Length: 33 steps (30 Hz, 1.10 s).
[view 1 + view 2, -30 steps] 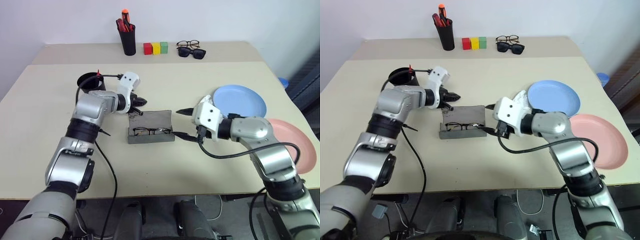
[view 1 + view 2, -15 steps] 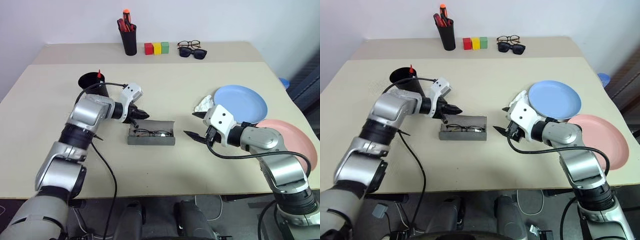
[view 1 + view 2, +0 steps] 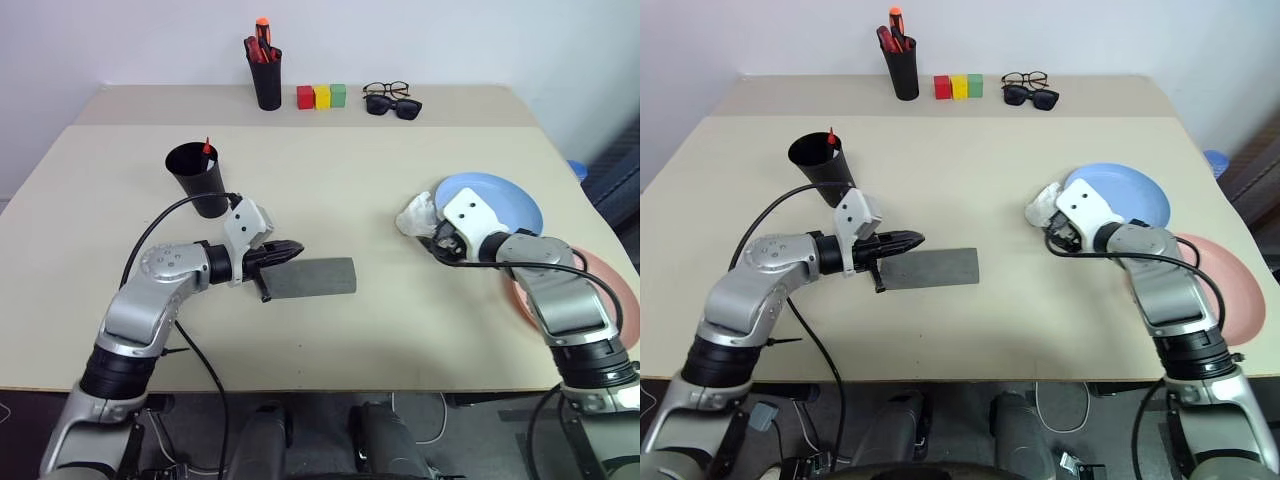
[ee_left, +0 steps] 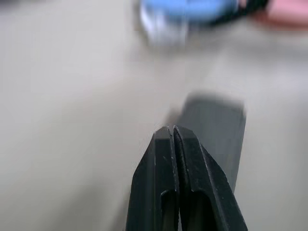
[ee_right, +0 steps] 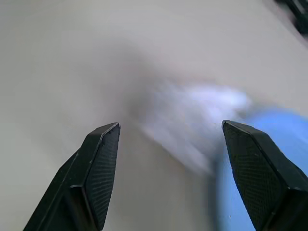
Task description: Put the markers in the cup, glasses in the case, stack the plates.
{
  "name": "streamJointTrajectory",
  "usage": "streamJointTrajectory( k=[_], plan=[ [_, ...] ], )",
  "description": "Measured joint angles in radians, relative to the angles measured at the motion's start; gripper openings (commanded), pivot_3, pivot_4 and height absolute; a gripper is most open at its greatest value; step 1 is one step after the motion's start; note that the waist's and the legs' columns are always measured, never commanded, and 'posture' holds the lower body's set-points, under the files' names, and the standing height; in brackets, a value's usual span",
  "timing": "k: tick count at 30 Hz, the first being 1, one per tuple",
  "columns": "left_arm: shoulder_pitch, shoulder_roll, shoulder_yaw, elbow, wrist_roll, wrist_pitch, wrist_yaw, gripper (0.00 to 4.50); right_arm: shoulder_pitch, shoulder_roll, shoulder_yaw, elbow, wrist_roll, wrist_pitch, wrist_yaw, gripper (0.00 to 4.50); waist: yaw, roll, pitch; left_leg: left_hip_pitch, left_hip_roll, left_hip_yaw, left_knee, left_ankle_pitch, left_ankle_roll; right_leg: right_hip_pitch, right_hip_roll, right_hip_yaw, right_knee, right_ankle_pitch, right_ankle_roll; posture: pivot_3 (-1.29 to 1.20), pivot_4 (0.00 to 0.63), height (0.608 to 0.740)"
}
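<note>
1. Progress: we judge the task roughly two thirds done. A red marker tip (image 3: 207, 146) sticks up out of the cup (image 3: 199, 178); whether both markers are inside we cannot tell.
2. The case (image 3: 311, 278) lies flat at mid-table with its flap folded over. We see no wire-frame glasses loose by the case, so we take them to be inside.
3. Left to do: stacking. The blue plate (image 3: 505, 204) and the pink plate (image 3: 612, 290) lie side by side at the table's right edge, rims close but neither on top of the other. A crumpled white wad (image 3: 415, 216) lies just beside the blue plate's near rim.
4. Left gripper (image 3: 293, 248): jaws clenched on nothing, tips just above the case's far edge, toward the left.
5. Right gripper (image 5: 168, 132): jaws spread wide, empty, pointing at the white wad with the blue plate just behind it. The pink plate is behind the jaws, beside the right forearm.
</note>
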Motion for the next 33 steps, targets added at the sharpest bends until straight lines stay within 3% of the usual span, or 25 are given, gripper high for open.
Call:
streamJointTrajectory(
  k=[4, 6, 7, 12, 21, 25, 28, 32, 33],
  plan=[
    [0.04, -0.007, 0.042, -0.043, -0.024, -0.001, 0.045, 0.05, 0.005, -0.027, 0.02, 0.106, -0.063, -0.06, -0.028, 3.42, -0.011, 0.001, 0.0, 0.001, 0.0, 0.001, 0.0, 0.0, 0.0, 0.001, 0.001, 0.0, 0.0, 0.0, 0.0, 0.0, 0.15, 0.74],
    [0.075, -0.016, 0.029, -0.055, -0.024, 0.0, 0.061, 0.0, 0.006, -0.023, 0.022, 0.139, -0.076, -0.099, -0.036, 2.91, -0.017, 0.001, 0.0, 0.001, 0.0, 0.001, 0.0, 0.0, 0.0, 0.0, 0.002, 0.001, 0.001, 0.0, 0.0, 0.0, 0.15, 0.74],
    [0.085, -0.016, 0.025, -0.059, -0.024, 0.0, 0.065, 0.0, 0.006, -0.022, 0.022, 0.151, -0.078, -0.106, -0.038, 2.62, -0.018, 0.001, 0.0, 0.001, 0.001, 0.0, 0.0, 0.0, 0.0, 0.001, 0.003, 0.001, 0.001, 0.0, 0.0, 0.0, 0.15, 0.74],
    [0.106, -0.014, 0.023, -0.072, -0.023, -0.002, 0.087, 0.0, 0.01, -0.011, 0.022, 0.17, -0.083, -0.137, -0.04, 0.03, -0.015, 0.001, -0.001, 0.001, 0.001, 0.0, 0.0, 0.0, 0.0, 0.001, 0.003, 0.001, 0.001, 0.0, 0.0, 0.0, 0.15, 0.74],
    [0.093, -0.056, 0.011, -0.051, -0.04, -0.051, 0.097, 0.0, 0.117, -0.034, -0.037, -0.006, -0.105, -0.15, -0.065, 0.03, -0.011, 0.002, 0.0, 0.001, 0.0, 0.0, 0.0, 0.0, 0.0, 0.001, 0.003, 0.001, 0.001, 0.0, 0.0, 0.0, 0.15, 0.74],
    [0.067, -0.055, -0.054, 0.007, -0.036, -0.092, 0.035, 0.0, 0.234, -0.093, -0.228, -0.244, -0.065, -0.071, -0.029, 0.03, -0.003, 0.004, 0.0, 0.001, 0.0, 0.0, 0.0, 0.0, 0.001, 0.002, 0.002, 0.001, 0.0, 0.0, 0.0, 0.0, 0.15, 0.74],
    [0.039, -0.061, -0.095, 0.067, -0.023, -0.122, -0.002, 0.0, 0.41, -0.148, -0.405, -0.396, -0.043, -0.022, 0.045, 0.03, 0.005, 0.004, -0.001, 0.001, 0.0, 0.0, 0.0, -0.001, 0.001, 0.004, 0.003, -0.001, -0.002, 0.0, 0.0, 0.0, 0.15, 0.74],
    [-0.012, -0.077, -0.123, 0.13, -0.017, -0.16, -0.04, 0.0, 0.663, -0.131, -0.575, -0.536, 0.004, 0.038, 0.161, 0.03, 0.009, 0.004, -0.001, 0.002, 0.0, 0.001, 0.0, -0.001, 0.001, 0.005, 0.004, -0.001, -0.001, 0.0, 0.0, 0.0, 0.15, 0.74],
    [-0.022, -0.08, -0.129, 0.146, -0.016, -0.167, -0.048, 0.0, 0.705, -0.119, -0.606, -0.566, 0.022, 0.057, 0.186, 0.32, 0.006, 0.005, -0.001, 0.003, 0.0, 0.001, 0.0, -0.001, 0.001, 0.005, 0.004, 0.0, -0.001, 0.0, 0.0, 0.0, 0.15, 0.74]
  ],
)
